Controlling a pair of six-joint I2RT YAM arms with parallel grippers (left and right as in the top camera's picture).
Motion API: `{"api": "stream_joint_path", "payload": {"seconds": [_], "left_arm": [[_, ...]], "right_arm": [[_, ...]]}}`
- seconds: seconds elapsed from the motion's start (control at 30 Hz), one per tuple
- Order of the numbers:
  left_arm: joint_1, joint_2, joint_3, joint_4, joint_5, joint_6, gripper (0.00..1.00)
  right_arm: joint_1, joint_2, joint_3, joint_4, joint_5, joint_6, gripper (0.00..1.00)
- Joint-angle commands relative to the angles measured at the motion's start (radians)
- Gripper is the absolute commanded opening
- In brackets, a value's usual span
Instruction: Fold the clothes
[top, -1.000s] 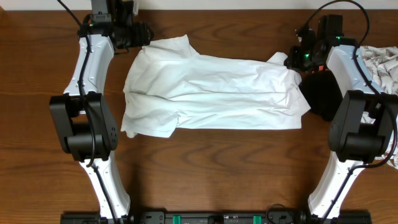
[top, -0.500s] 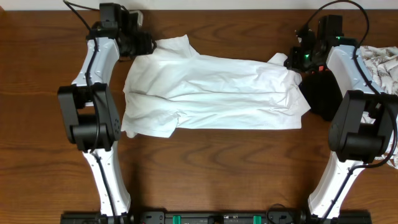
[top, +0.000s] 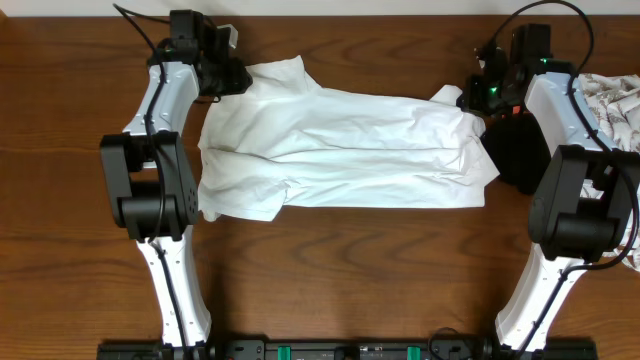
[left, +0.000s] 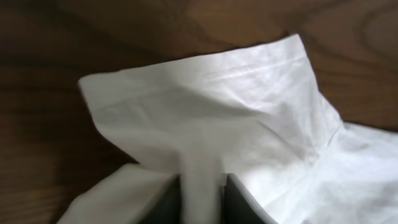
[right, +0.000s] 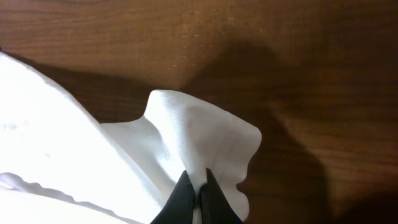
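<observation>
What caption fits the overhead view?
The left hand is closing on and the right hand pinches far corners of a soft white cotton T-shirt on a brown wooden table.

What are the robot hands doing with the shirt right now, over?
Left gripper closing on T-shirt, far-left corner. Right gripper shut on far-right corner. T-shirt lying on table. Black object beside its right edge.

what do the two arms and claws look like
Both the left arm and right arm have glossy white shells between bulky black joints, with thin black cables looping off the wrists. A green light glows near the right wrist. The left claw and right claw have slim dark fingers.
</observation>
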Motion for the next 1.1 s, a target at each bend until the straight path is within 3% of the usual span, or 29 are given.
{"api": "stream_joint_path", "payload": {"seconds": [0.0, 0.77, 1.07], "left_arm": [[0.000, 0.002, -0.004, 0.003, -0.005, 0.007, 0.06], [0.068, -0.172, 0.000, -0.229, -0.005, -0.023, 0.06], [0.068, -0.175, 0.000, -0.311, -0.004, -0.023, 0.06]], "right_arm": [[0.010, -0.032, -0.004, -0.004, 0.000, 0.003, 0.02], [-0.025, -0.061, -0.004, -0.083, -0.001, 0.015, 0.01], [-0.048, -0.093, -0.004, -0.100, -0.090, 0.037, 0.01]]}}
